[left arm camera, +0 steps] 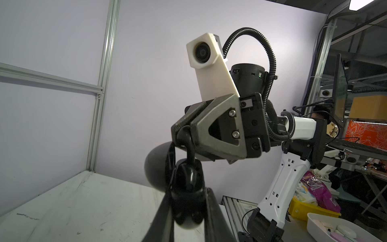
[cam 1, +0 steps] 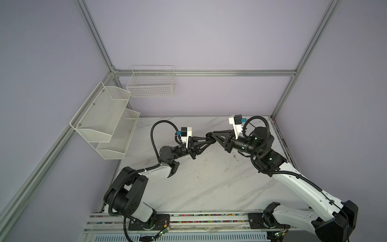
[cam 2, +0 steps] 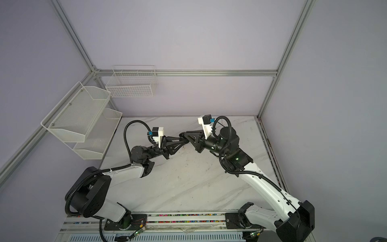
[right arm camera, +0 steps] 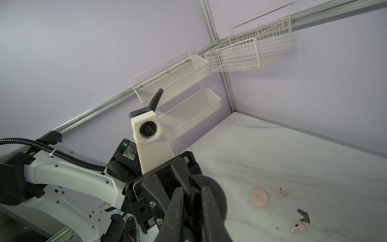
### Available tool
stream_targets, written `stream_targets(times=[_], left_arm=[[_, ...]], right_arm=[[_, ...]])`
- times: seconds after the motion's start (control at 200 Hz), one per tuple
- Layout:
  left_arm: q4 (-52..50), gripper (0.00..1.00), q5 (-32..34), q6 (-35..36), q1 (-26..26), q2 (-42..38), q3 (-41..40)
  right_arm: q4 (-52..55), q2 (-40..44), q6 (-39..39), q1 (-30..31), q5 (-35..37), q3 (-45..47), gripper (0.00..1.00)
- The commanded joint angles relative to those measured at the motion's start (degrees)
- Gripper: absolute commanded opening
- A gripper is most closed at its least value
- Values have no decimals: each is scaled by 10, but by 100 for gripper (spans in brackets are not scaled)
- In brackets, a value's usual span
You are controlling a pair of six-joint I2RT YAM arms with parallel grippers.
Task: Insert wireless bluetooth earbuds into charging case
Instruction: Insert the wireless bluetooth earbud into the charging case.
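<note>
raised mid-air, left claw [cam 1: 208, 139] pinching black case [left arm camera: 156, 165], right claw [cam 1: 209, 134] pinching black earbud [left arm camera: 188, 146]

walls: plain lilac panels [cam 1: 209, 37] | frame: aluminium bars [cam 1: 205, 73] along the corners and across the back | back wall: white wire basket [cam 1: 150, 83] | side wall: two-tier white mesh shelf [cam 1: 104, 117] | worktop [cam 1: 209, 178]: white marble-look, scuffed, dark streaks | beyond the open side: yellow bin [left arm camera: 303, 209], orange patterned panel [left arm camera: 366, 132], ceiling light [left arm camera: 360, 4]
</note>
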State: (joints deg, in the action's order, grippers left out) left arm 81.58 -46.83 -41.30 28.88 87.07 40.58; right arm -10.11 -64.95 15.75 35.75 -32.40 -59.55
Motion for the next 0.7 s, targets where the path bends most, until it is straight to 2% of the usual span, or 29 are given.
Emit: stream_targets(times=[0.0, 0.14, 0.695], left_arm=[[45, 0, 1, 9, -3, -26, 16], [45, 0, 3, 13, -3, -30, 10], [45, 0, 7, 21, -3, -38, 0]], right_arm=[[43, -10, -6, 4, -26, -16, 0], [46, -10, -4, 4, -43, -21, 0], [73, -1, -7, 3, -4, -32, 0]])
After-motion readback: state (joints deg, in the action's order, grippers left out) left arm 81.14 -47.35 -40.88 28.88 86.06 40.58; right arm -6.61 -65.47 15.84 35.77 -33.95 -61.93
